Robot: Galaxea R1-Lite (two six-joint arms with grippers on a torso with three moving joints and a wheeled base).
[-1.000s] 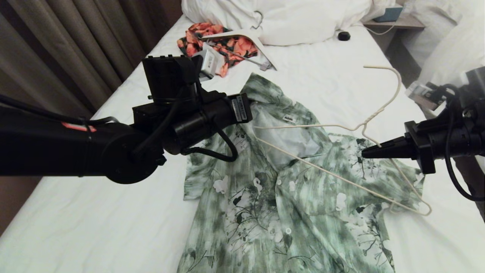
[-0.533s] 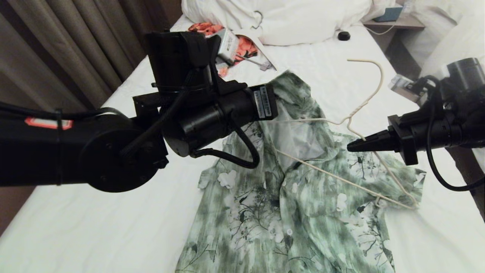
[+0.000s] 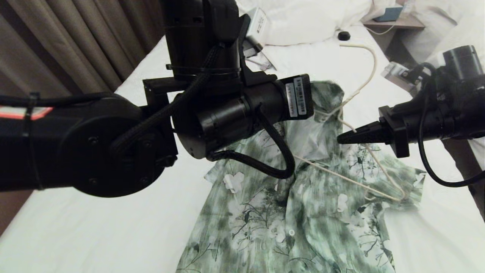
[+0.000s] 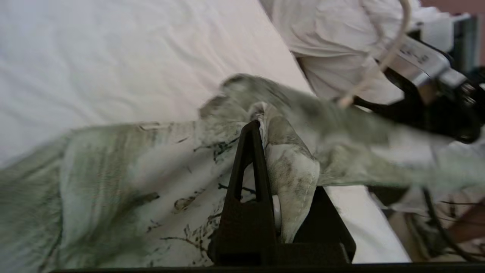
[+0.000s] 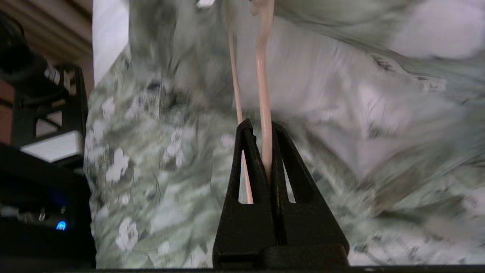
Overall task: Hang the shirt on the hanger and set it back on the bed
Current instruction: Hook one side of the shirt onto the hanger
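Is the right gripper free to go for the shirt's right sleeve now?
Probably not: the right gripper is shut on the hanger, so it would have to let go first, though the shirt lies close below.

I am working in a bedroom, likely a hotel room. The bed (image 3: 94,227) before me has a plain white sheet, with pillows (image 3: 303,22) at its head. Heavy curtains (image 3: 75,45) hang beside the bed, a nightstand (image 3: 394,22) stands by its head, and a second white bed (image 3: 462,34) lies beyond that.
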